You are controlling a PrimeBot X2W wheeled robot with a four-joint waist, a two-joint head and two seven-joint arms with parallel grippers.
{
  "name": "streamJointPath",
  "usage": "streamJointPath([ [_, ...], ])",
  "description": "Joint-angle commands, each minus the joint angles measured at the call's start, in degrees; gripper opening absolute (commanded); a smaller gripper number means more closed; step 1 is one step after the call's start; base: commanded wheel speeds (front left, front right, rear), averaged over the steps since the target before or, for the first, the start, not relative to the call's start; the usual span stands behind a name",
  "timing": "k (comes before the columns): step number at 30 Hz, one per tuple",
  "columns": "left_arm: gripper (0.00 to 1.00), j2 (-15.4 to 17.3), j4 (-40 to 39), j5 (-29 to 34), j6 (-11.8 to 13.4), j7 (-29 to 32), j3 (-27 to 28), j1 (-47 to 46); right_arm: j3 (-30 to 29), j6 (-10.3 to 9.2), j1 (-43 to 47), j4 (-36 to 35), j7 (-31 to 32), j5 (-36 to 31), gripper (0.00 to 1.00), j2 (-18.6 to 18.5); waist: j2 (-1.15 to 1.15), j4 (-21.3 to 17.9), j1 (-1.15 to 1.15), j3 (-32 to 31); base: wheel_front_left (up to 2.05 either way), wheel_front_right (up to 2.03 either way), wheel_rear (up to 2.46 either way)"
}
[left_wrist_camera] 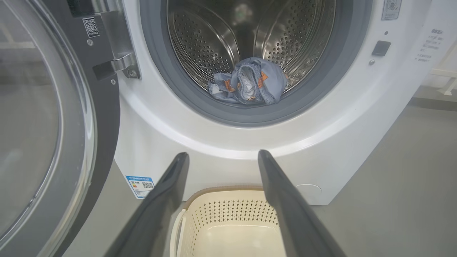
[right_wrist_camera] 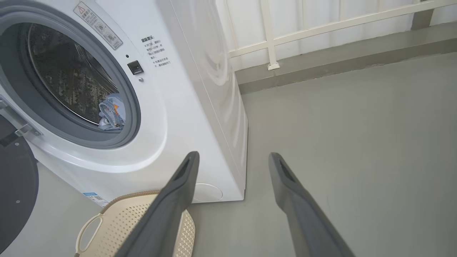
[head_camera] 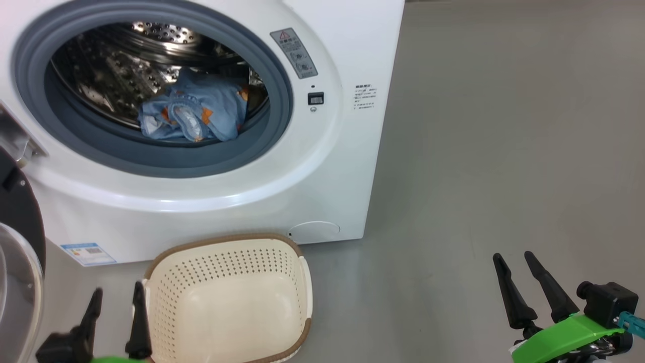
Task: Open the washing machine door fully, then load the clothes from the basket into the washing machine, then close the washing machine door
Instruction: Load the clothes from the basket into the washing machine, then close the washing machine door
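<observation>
Right wrist: railing point(right_wrist_camera: 268, 35), left wrist: QR-labelled door point(left_wrist_camera: 105, 142)

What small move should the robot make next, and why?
Probably move the open, empty left claw toward the washing machine door, to push it shut: the basket looks empty and the clothes lie in the drum.

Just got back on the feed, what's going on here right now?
The loading looks done. The door is swung wide open, the clothes lie in the drum, and the basket on the floor before the machine looks empty. Both grippers are open and hold nothing: the left gripper beside the basket, the right gripper over bare floor. The door is not yet closed.
</observation>
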Motion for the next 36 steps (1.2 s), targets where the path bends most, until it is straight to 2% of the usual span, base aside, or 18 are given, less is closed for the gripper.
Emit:
streamJointPath([
  [1,1.00,1.14,-2.22,0.22,-0.15,-0.37,2.22,0.47,0.90,0.09,1.09,-1.47,-0.44,-0.15,1.00,-1.05,0.00,-0.28,0.00,-0.63,0.00,0.00,0.00],
  [7,1.00,0.69,-4.96,0.11,-0.15,-0.37,2.80,3.81,0.19,0.09,2.47,-1.82,-0.44,-0.08,1.00,-1.33,0.00,-0.21,0.00,-1.38,0.00,0.00,0.00],
  [24,1.00,0.16,-6.00,0.00,-0.15,-0.37,3.35,4.51,0.72,0.09,2.66,-1.91,-0.44,-0.28,1.00,-1.30,0.00,-0.49,0.00,-1.92,-0.06,0.05,0.01],
  [36,1.00,0.10,-6.65,0.33,-0.15,-0.37,3.43,4.64,0.68,0.09,2.63,-2.05,-0.44,-0.36,1.00,-1.03,0.00,-0.48,0.00,-1.60,-1.16,1.12,0.04],
])
